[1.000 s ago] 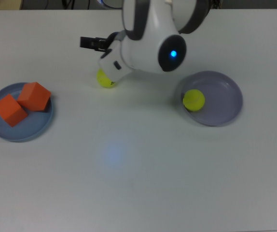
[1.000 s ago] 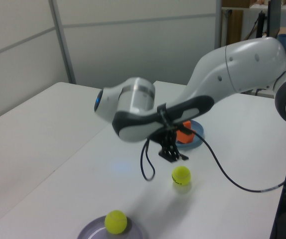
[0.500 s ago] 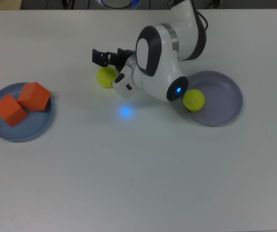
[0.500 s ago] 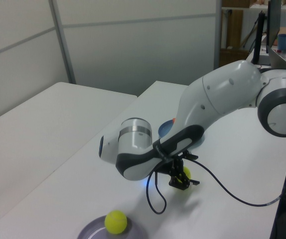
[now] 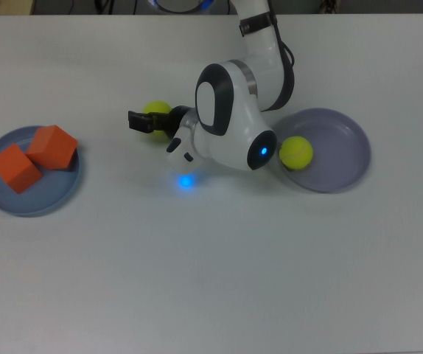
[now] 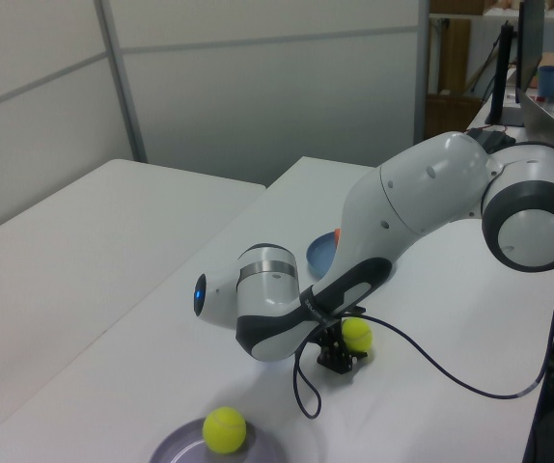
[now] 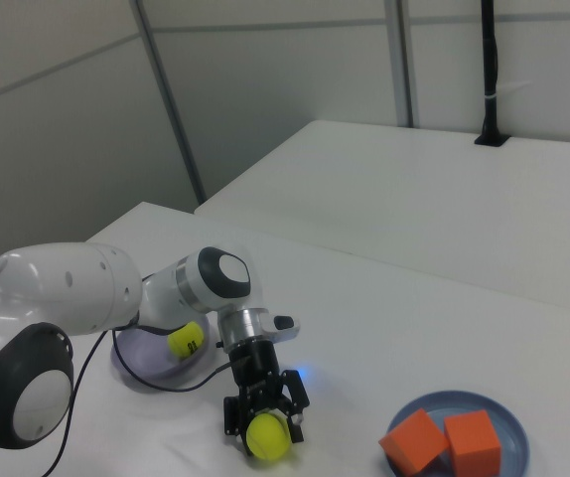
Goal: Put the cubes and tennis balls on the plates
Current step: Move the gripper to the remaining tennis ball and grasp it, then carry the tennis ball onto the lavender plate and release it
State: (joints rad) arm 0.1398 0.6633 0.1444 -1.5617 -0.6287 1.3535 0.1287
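Lowered since earlier, open pincer (image 7: 265,422) now straddles the fuzzy yellow-green tennis ball (image 7: 268,436).

Readable text: none in any view.
Tennis ball on the lavender plate (image 7: 187,340): a small dark printed mark shows in the right view, too small to read.
Tennis ball at the gripper (image 7: 268,436): no legible print.
Arm casing (image 5: 230,133): only a blue light, no lettering.
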